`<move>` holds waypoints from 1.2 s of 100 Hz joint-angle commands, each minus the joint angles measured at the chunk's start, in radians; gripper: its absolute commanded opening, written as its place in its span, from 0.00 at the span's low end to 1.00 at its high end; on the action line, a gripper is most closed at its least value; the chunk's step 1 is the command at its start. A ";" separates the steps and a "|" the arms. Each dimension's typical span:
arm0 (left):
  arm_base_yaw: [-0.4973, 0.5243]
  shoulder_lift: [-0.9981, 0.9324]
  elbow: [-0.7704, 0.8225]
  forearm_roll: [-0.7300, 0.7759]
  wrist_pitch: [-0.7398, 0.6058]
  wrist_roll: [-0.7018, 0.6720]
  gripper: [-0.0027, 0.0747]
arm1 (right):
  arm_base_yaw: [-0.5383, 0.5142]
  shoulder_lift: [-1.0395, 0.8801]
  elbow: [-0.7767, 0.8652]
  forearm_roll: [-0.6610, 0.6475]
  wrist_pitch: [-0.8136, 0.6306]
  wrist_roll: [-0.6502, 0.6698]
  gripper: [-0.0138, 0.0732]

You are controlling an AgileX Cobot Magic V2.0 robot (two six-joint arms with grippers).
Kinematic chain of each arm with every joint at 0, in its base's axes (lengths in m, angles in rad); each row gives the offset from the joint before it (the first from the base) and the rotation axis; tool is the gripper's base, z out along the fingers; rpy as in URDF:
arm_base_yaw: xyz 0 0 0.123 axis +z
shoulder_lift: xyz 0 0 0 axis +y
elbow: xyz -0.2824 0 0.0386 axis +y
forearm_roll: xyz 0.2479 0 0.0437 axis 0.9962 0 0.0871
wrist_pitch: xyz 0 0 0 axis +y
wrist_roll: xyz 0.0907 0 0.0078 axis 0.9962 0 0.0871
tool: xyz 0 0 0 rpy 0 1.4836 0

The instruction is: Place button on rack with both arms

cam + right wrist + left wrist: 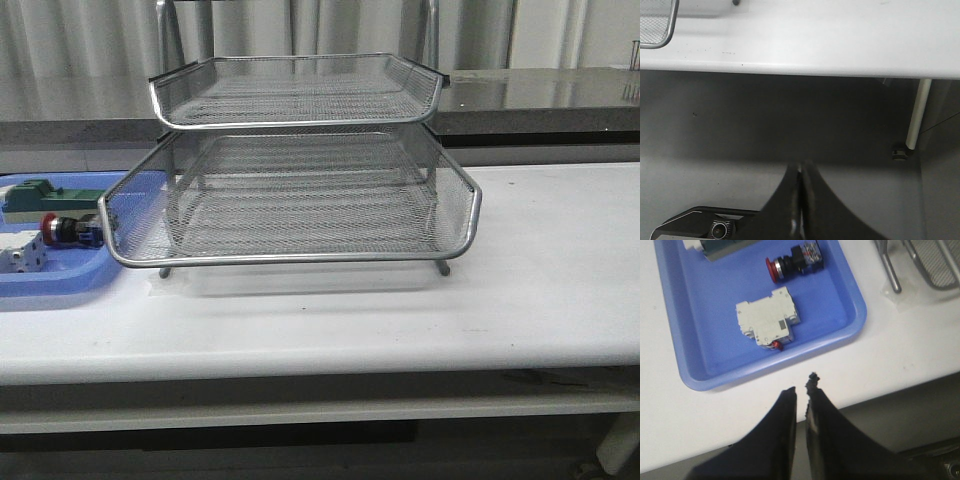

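Fingers of the left gripper (801, 390) and right gripper (800, 167) are closed, empty; the button (794, 262) lies untouched in the blue tray (850, 327), rack (300, 215) unloaded.

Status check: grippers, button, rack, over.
Left gripper nearly shut, empty, short of blue tray. Right gripper shut, below table edge. Button in tray, untouched. Rack empty.

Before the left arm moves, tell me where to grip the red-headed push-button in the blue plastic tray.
Grip the push-button across its black-and-silver cylindrical body, coming from above. It lies on its side in the blue tray, apart from the white block, so both flanks look free.
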 commanded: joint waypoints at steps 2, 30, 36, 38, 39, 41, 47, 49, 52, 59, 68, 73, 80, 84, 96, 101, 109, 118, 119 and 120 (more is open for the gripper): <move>-0.007 0.001 -0.038 -0.002 -0.031 0.021 0.39 | -0.002 0.003 -0.023 -0.014 -0.048 -0.003 0.08; -0.007 0.007 -0.038 -0.008 -0.047 0.021 0.80 | -0.002 0.003 -0.023 -0.014 -0.048 -0.003 0.08; -0.007 0.007 -0.038 -0.022 -0.060 0.021 0.78 | -0.002 0.003 -0.023 -0.014 -0.048 -0.003 0.08; -0.007 0.007 -0.038 -0.023 -0.066 0.021 0.78 | -0.002 0.003 -0.023 -0.014 -0.048 -0.003 0.08; -0.007 0.007 -0.038 -0.023 -0.071 0.021 0.78 | -0.002 0.003 -0.023 -0.014 -0.048 -0.003 0.08; -0.007 0.007 -0.038 -0.024 -0.078 0.021 0.77 | -0.002 0.003 -0.023 -0.014 -0.048 -0.003 0.08; -0.007 0.007 -0.038 -0.028 -0.109 0.021 0.77 | -0.002 0.003 -0.023 -0.014 -0.048 -0.003 0.08; -0.007 0.007 -0.038 -0.028 -0.132 0.021 0.77 | -0.002 0.003 -0.023 -0.014 -0.048 -0.003 0.08; -0.007 0.007 -0.038 -0.028 -0.161 0.023 0.77 | -0.002 0.003 -0.023 -0.014 -0.048 -0.003 0.08; -0.009 0.014 -0.041 -0.028 -0.212 0.121 0.77 | -0.002 0.003 -0.023 -0.014 -0.048 -0.003 0.08; -0.018 0.051 -0.069 -0.030 -0.224 0.248 0.77 | -0.002 0.003 -0.023 -0.014 -0.048 -0.003 0.08; -0.021 0.082 -0.094 -0.030 -0.224 0.292 0.77 | -0.002 0.003 -0.023 -0.014 -0.048 -0.003 0.08; -0.030 0.135 -0.137 -0.030 -0.224 0.355 0.77 | -0.002 0.003 -0.023 -0.014 -0.048 -0.003 0.08; -0.032 0.170 -0.166 -0.030 -0.222 0.393 0.77 | -0.002 0.003 -0.023 -0.014 -0.048 -0.003 0.08; -0.036 0.274 -0.257 -0.030 -0.207 0.474 0.77 | -0.002 0.003 -0.023 -0.014 -0.048 -0.003 0.08; -0.036 0.319 -0.301 -0.028 -0.184 0.500 0.77 | -0.002 0.003 -0.023 -0.014 -0.048 -0.003 0.08; -0.036 0.399 -0.383 -0.023 -0.132 0.542 0.77 | -0.002 0.003 -0.023 -0.014 -0.048 -0.003 0.08; -0.036 0.484 -0.464 -0.019 -0.087 0.580 0.77 | -0.002 0.003 -0.023 -0.014 -0.048 -0.003 0.08; -0.036 0.496 -0.484 -0.017 -0.080 0.586 0.77 | -0.002 0.003 -0.023 -0.014 -0.048 -0.003 0.08; -0.036 0.496 -0.484 -0.016 -0.080 0.589 0.77 | -0.002 0.003 -0.023 -0.014 -0.048 -0.003 0.08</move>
